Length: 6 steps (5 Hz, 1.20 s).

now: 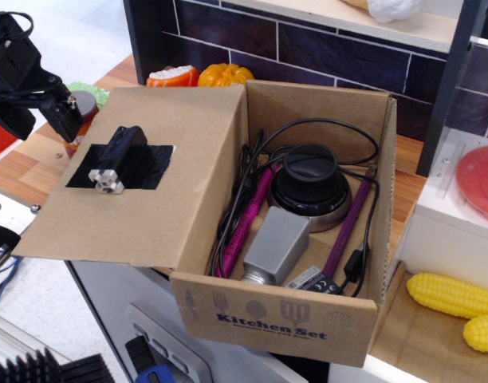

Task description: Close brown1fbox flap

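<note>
While the brown1fbox (308, 311) sits open at the middle of the counter, its front wall with the dark blue "Kitchen Set" lettering hangs a little past the counter's front edge, and its back wall stands near the dark tiled backsplash (324, 48). Folded outward to the box's left side in view, the flap (160, 179) lies almost level, its hinge running along the box's left wall and its free edge reaching out over the wooden counter (21, 167) and beyond the white cabinet front below. Above the flap nothing stands in the way, so the room over it and over the box mouth is clear up to the shelf at the top. Inside the box lie a round black-and-silver device (310, 183), a silver block (276, 243), purple-handled tools and a tangle of black cable, all below the rim. On the flap's upper face a black tape patch carries the black-and-silver knob (116, 159). Right of the box are a pink plate (479, 179) and yellow corn cobs (455, 297). At the upper left the black gripper (49, 108) hangs beside the flap's far left corner, angled down, apart from the cardboard; whether its fingers are parted or together cannot be told.
</note>
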Each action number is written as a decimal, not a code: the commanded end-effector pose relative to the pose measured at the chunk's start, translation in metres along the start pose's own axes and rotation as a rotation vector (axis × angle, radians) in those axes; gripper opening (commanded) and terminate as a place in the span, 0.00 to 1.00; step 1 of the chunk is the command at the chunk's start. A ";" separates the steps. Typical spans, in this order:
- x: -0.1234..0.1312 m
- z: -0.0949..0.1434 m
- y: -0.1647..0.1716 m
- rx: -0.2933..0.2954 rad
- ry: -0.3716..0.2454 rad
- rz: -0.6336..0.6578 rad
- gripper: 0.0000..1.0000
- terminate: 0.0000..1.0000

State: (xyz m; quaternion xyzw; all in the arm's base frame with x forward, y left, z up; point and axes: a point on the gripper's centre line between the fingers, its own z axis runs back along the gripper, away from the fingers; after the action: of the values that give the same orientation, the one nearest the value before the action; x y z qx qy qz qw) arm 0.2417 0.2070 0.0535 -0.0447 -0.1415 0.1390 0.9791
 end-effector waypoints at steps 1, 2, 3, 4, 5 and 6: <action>-0.001 -0.007 -0.006 -0.021 -0.019 0.035 1.00 0.00; -0.005 -0.012 -0.006 -0.045 -0.012 0.049 1.00 0.00; -0.005 -0.015 -0.011 -0.058 -0.016 0.057 1.00 0.00; -0.002 -0.012 -0.020 -0.062 -0.041 0.064 1.00 0.00; 0.000 0.007 -0.030 -0.045 -0.035 0.069 1.00 0.00; 0.006 0.029 -0.036 0.009 -0.032 0.044 1.00 0.00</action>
State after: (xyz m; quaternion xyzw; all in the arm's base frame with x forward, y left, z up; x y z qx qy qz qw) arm 0.2407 0.1818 0.0788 -0.0425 -0.1387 0.1740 0.9740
